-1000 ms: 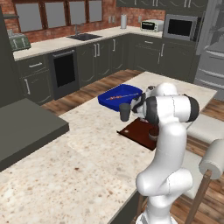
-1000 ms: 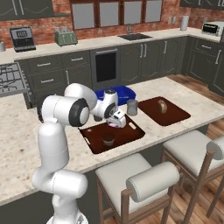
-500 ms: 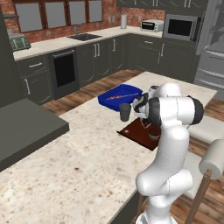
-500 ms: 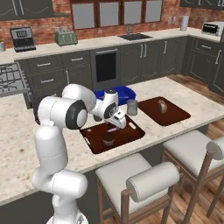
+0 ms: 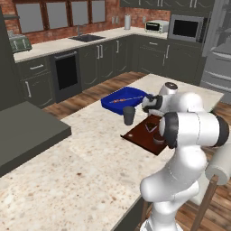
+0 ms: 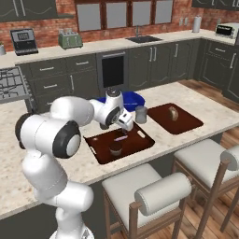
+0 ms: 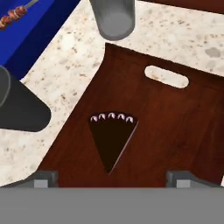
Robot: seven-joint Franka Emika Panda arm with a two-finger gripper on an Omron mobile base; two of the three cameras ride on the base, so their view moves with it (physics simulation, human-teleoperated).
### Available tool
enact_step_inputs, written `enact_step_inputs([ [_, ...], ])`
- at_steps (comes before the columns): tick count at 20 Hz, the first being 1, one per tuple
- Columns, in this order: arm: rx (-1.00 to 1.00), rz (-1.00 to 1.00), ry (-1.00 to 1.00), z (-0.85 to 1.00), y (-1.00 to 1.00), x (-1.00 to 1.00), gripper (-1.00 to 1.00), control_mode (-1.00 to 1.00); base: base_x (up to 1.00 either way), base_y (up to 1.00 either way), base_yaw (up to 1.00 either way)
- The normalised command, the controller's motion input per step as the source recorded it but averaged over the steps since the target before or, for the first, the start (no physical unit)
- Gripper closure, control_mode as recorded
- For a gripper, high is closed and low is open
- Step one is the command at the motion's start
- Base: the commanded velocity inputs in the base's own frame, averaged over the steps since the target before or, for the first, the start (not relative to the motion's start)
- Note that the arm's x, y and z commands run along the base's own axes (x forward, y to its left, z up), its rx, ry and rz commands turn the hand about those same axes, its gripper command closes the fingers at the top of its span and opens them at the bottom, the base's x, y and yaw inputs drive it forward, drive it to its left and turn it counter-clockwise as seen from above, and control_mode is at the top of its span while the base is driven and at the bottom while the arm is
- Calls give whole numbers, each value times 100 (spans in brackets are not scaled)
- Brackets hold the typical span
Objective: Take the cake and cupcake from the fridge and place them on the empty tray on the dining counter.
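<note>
- Cake [image 7: 111, 139] lies flat on the reddish-brown tray [image 7: 175, 131], chocolate top up, its point toward the camera in the hand view; nothing grips it.
- Pincer [image 7: 111, 177] hangs just above the slice with both tips spread wide, one to each side, holding nothing.
- Cupcake [image 6: 115, 148] sits on the same tray, nearer the stool side, apart from the slice.
- Tray rests on the pale speckled table [image 5: 90, 149], just beside a grey cup [image 6: 140, 114] and a blue tray [image 5: 119, 100] carrying a skewer [image 7: 17, 15].
- Second brown tray [image 6: 186, 123] with a small bread-like item [image 6: 173, 113] lies farther along the same table, well apart.
- Both task items look placed, so the step in hand seems to be the release and withdrawal.
- To do it well, I would lift straight up along the pincer's own line, keeping the tips wide so neither brushes the pink sides.
- Swinging sideways only once clear of the grey cup avoids knocking it; it stands close to the tray's far edge.
</note>
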Motion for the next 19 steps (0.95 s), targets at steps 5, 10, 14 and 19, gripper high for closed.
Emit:
enact_step_inputs([
  [5, -1, 14, -17, 100, 18, -96, -100, -100, 0, 0, 0],
  [10, -7, 29, -10, 100, 23, -100, -100, -100, 0, 0, 0],
  [14, -5, 23, 0, 100, -6, -100, -100, -100, 0, 0, 0],
  [19, 0, 16, 2, 100, -26, -100, -100, -100, 0, 0, 0],
])
